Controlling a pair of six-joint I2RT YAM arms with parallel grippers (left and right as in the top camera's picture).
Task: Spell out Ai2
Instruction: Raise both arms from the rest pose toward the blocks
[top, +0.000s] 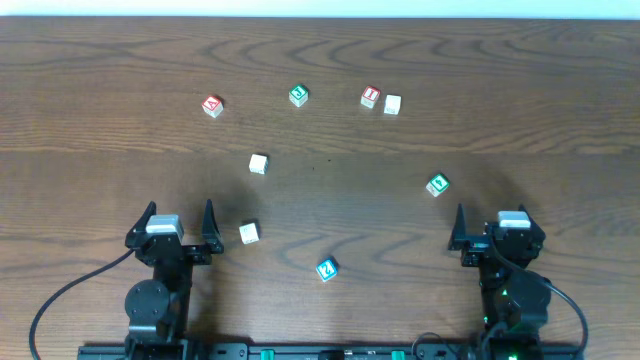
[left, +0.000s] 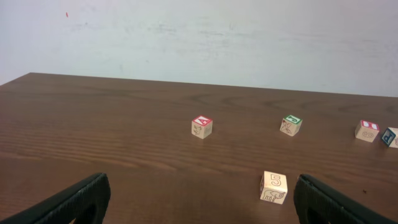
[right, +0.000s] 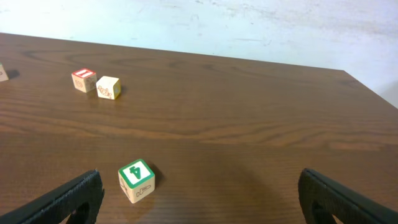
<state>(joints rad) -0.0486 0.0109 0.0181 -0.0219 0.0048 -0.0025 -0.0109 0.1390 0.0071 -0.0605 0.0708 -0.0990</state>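
Note:
Several letter and number blocks lie scattered on the brown table. A red-topped A block (top: 212, 105) sits far left and shows in the left wrist view (left: 201, 126). A red-topped I block (top: 370, 96) sits slightly right of centre, also in the right wrist view (right: 84, 79). A blue-topped block (top: 327, 269), its mark like a 2, lies near the front middle. My left gripper (top: 178, 222) (left: 202, 202) is open and empty. My right gripper (top: 492, 232) (right: 199, 199) is open and empty.
A green-topped block (top: 298, 95) lies at the back. A plain block (top: 392, 104) sits beside the I block. A block marked 5 (top: 259, 163) (left: 274, 186) lies mid-left. A green 4 block (top: 437, 184) (right: 137, 180) lies ahead of my right gripper. A plain block (top: 249, 233) sits just right of my left gripper.

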